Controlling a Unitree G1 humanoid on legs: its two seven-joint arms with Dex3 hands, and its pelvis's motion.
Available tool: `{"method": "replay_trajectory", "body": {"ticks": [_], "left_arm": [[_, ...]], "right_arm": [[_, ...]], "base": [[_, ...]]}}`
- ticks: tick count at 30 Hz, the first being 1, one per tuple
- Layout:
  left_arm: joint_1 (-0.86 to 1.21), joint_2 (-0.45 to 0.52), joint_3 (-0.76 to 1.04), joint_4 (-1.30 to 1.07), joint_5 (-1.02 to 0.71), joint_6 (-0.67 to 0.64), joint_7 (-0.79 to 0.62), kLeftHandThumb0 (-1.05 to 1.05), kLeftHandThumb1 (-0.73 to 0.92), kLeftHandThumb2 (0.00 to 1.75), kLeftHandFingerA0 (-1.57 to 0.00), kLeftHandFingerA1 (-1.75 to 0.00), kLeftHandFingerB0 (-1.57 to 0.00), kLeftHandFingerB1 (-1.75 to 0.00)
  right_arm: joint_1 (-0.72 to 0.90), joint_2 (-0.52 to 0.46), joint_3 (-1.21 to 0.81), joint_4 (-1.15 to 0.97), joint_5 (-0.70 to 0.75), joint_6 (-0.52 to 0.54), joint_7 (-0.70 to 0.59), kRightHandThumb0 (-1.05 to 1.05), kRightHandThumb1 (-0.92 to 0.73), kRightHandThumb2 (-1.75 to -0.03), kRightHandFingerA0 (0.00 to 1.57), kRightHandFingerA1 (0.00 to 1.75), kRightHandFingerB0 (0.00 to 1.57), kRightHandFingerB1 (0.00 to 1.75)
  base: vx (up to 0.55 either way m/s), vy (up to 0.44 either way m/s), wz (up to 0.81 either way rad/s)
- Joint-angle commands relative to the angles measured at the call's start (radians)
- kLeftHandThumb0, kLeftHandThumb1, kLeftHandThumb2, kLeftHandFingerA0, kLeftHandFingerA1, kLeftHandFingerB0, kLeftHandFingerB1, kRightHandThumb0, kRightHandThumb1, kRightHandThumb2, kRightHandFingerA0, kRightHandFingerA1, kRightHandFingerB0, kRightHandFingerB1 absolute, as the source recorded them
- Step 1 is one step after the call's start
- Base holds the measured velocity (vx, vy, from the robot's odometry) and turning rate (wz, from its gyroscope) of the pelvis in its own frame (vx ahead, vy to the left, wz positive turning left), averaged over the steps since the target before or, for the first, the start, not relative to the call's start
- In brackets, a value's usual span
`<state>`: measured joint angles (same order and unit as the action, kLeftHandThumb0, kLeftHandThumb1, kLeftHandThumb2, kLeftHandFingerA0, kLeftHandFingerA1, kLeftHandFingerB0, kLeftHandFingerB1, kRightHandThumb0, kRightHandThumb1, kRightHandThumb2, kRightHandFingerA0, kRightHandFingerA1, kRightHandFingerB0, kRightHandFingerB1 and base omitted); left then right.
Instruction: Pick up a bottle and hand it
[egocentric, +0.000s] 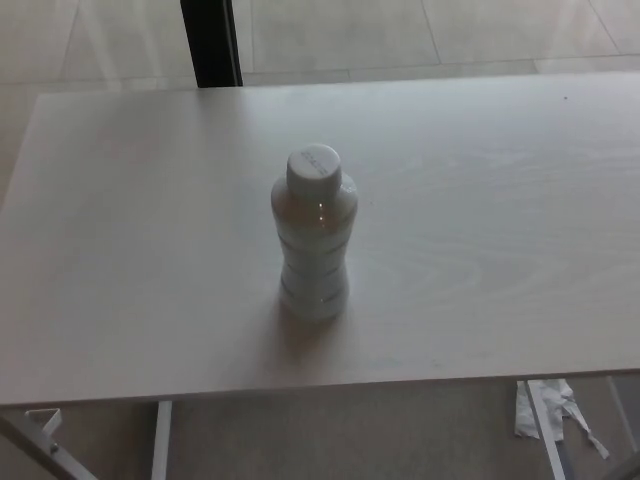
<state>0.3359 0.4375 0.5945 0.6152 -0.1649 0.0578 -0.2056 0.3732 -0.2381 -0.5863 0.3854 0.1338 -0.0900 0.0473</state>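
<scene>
While no hand shows in head view, grip state can't be told | bottle (314, 236) upright, mid table (120, 250), slightly toward near edge, untouched | risk: tall, narrow, waisted body, so an off-centre approach could tip it or it could slip in grasp | cap marking too blurred to read, no legible label

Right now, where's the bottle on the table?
In the head view, the bottle stands upright near the middle of the white table, slightly toward the near edge, nothing beside it.
</scene>
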Motion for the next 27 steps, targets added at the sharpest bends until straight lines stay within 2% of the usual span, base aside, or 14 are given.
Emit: {"method": "replay_trajectory", "body": {"ticks": [1, 2, 4, 5, 6, 7, 10, 11, 12, 14, 21, 23, 24, 27], "left_arm": [[0.017, 0.032, 0.084, -0.035, -0.137, 0.048, -0.108, -0.58, 0.36, 0.52, -1.11, -0.57, -0.67, -0.47], [0.015, 0.026, 0.095, -0.044, -0.145, 0.052, -0.104, -0.59, 0.34, 0.54, -1.24, -0.63, -0.66, -0.49], [0.014, 0.017, 0.114, -0.058, -0.157, 0.054, -0.1, -0.64, 0.29, 0.71, -1.14, -0.71, -0.59, -0.55], [0.008, 0.012, 0.133, -0.065, -0.167, 0.045, -0.086, -0.68, 0.3, 0.72, -1.08, -1.25, -0.59, -0.55], [0.003, 0.008, 0.151, -0.077, -0.173, 0.045, -0.063, -0.68, 0.3, 0.72, -1.08, -1.25, -0.59, -0.55], [0.001, 0.012, 0.158, -0.095, -0.17, 0.054, -0.05, -0.67, 0.4, 0.55, -1.18, -1.55, -0.61, -0.47], [-0.018, 0.037, 0.166, -0.097, -0.144, 0.058, -0.01, -0.76, 0.42, 0.55, -1.35, -1.57, -0.57, -0.44], [-0.024, 0.055, 0.153, -0.129, -0.129, 0.046, -0.021, -0.79, 0.44, 0.54, -1.42, -1.25, -0.46, -0.42], [-0.02, 0.069, 0.129, -0.174, -0.105, 0.059, -0.021, -0.82, 0.44, 0.55, -0.65, -0.8, -0.41, -0.42], [-0.012, 0.095, 0.092, -0.223, -0.087, 0.08, -0.046, -0.89, 0.43, 0.55, -0.31, -0.6, -0.29, -0.41], [-0.093, 0.089, -0.147, -0.495, -0.019, 0.055, -0.078, -0.91, 0.5, 0.57, -0.25, -0.58, -0.23, -0.39], [-0.151, 0.099, -0.219, -0.531, -0.012, 0.075, -0.095, -0.87, 0.42, 0.84, -0.21, -0.55, -0.17, -0.4], [-0.191, 0.104, -0.26, -0.541, -0.006, 0.081, -0.105, -0.93, 0.5, 0.57, -0.21, -0.51, -0.21, -0.32], [-0.284, 0.097, -0.364, -0.594, -0.014, 0.135, -0.135, -0.87, 0.48, 0.57, -0.13, -0.47, -0.15, -0.31]], "right_arm": [[0.029, 0.018, -0.092, -0.098, 0.16, -0.014, 0.046, -0.68, -0.6, -0.58, 0.83, 1.18, 0.24, 0.49], [0.031, 0.02, -0.093, -0.105, 0.158, -0.012, 0.046, -0.7, -0.58, -0.6, 0.94, 1.35, 0.23, 0.51], [0.032, 0.025, -0.097, -0.115, 0.155, -0.007, 0.045, -0.68, -0.6, -0.59, 0.97, 1.41, 0.24, 0.5], [0.026, 0.026, -0.099, -0.108, 0.159, -0.007, 0.044, -0.68, -0.6, -0.58, 0.97, 1.24, 0.26, 0.5], [0.024, 0.026, -0.1, -0.103, 0.158, -0.007, 0.045, -0.68, -0.6, -0.58, 0.97, 1.24, 0.26, 0.5], [0.027, 0.025, -0.097, -0.104, 0.151, -0.01, 0.045, -0.69, -0.6, -0.58, 0.99, 1.51, 0.24, 0.5], [0.012, 0.022, -0.094, -0.079, 0.156, -0.023, 0.052, -0.69, -0.6, -0.6, 1.08, 1.52, 0.25, 0.51], [0.007, 0.023, -0.096, -0.075, 0.162, -0.02, 0.05, -0.69, -0.59, -0.6, 1.12, 1.55, 0.26, 0.51], [0.007, 0.017, -0.09, -0.065, 0.147, -0.034, 0.048, -0.74, -0.49, -0.79, 1.2, 1.43, 0.22, 0.55], [0.003, 0.016, -0.084, -0.069, 0.148, -0.027, 0.05, -0.68, -0.61, -0.6, 1.1, 1.6, 0.26, 0.52], [-0.007, -0.004, -0.078, -0.034, 0.143, -0.051, 0.063, -0.7, -0.6, -0.6, 1.16, 1.63, 0.26, 0.51], [0.002, -0.001, -0.075, -0.056, 0.133, -0.032, 0.042, -0.78, -0.49, -0.77, 1.25, 1.53, 0.22, 0.55], [0.0, -0.002, -0.074, -0.051, 0.133, -0.046, 0.049, -0.78, -0.5, -0.76, 1.25, 1.56, 0.21, 0.54], [-0.002, -0.002, -0.072, -0.061, 0.139, -0.026, 0.047, -0.69, -0.59, -0.6, 1.12, 1.59, 0.27, 0.51]], "base": [[0.0, 0.0, 0.0], [0.0, 0.0, 0.0], [0.0, 0.0, 0.0], [0.0, 0.0, 0.0], [0.0, 0.0, 0.0], [0.0, 0.0, 0.0], [0.0, 0.0, 0.0], [0.0, 0.0, 0.0], [0.0, 0.0, 0.0], [0.0, 0.0, 0.0], [0.0, 0.0, 0.0], [0.0, 0.0, 0.0], [0.0, 0.0, 0.0], [0.0, 0.0, 0.0]]}}
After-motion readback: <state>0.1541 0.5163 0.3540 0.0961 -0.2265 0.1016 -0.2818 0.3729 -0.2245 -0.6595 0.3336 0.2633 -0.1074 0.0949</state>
